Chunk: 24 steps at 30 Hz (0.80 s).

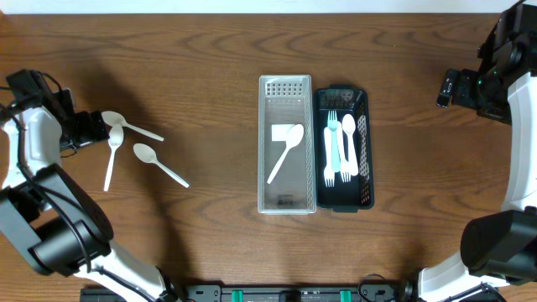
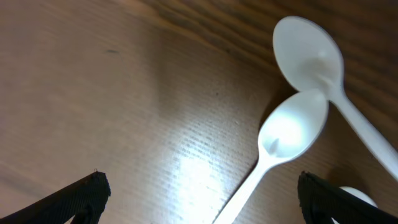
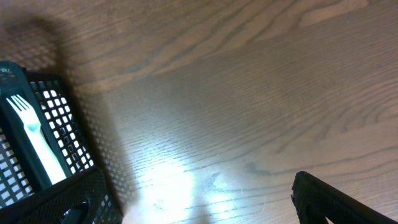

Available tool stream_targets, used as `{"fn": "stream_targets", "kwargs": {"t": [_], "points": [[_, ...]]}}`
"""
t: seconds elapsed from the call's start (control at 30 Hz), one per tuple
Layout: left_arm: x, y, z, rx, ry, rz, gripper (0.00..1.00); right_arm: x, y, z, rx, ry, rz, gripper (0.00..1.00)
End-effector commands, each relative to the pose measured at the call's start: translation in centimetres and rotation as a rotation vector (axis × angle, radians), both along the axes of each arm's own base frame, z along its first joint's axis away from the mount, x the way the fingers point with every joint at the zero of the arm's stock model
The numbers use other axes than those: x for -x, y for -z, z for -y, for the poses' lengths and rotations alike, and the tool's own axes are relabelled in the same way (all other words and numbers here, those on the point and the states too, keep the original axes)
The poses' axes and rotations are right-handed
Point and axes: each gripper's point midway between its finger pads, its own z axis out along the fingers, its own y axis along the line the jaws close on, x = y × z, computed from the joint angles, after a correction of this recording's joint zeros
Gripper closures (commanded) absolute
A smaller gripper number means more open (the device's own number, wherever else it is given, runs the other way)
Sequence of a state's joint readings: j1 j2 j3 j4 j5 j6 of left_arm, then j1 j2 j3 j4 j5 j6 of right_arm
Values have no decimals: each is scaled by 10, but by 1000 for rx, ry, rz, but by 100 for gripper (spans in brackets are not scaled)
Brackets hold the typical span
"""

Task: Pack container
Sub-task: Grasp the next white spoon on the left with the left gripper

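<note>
A clear plastic container (image 1: pixel 285 101) stands at the table's middle with one white spoon (image 1: pixel 286 151) inside. Beside it on the right, a black mesh basket (image 1: pixel 364 147) holds forks and a spoon. Three loose white spoons lie at the left: one (image 1: pixel 134 128), a second (image 1: pixel 112 158) and a third (image 1: pixel 159 164). My left gripper (image 1: pixel 91 127) is open just left of their bowls. In the left wrist view its fingers (image 2: pixel 202 198) straddle a spoon handle (image 2: pixel 292 127), with another spoon (image 2: pixel 309 53) beyond. My right gripper (image 1: pixel 449 86) hovers empty, right of the basket (image 3: pixel 43 155).
Bare wood-grain table lies between the loose spoons and the container, and to the right of the basket. Both fingers of the right gripper (image 3: pixel 336 199) show in the right wrist view, above the basket and the bare table.
</note>
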<state>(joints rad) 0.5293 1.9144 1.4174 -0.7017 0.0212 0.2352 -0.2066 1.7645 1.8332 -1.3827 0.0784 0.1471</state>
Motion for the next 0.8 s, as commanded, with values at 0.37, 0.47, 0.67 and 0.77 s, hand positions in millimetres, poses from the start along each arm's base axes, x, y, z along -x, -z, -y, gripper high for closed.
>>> {"fn": "stream_targets", "kwargs": {"t": [0.37, 0.47, 0.67, 0.77], "points": [[8, 47, 15, 55, 157, -132, 0, 1, -1, 1, -3, 18, 6, 1], [14, 48, 19, 65, 200, -161, 1, 0, -2, 1, -2, 19, 11, 1], [17, 49, 22, 76, 240, -171, 2, 0, -2, 6, 26, 26, 9, 1], [17, 50, 23, 75, 260, -177, 2, 0, -2, 6, 27, 27, 9, 1]]}}
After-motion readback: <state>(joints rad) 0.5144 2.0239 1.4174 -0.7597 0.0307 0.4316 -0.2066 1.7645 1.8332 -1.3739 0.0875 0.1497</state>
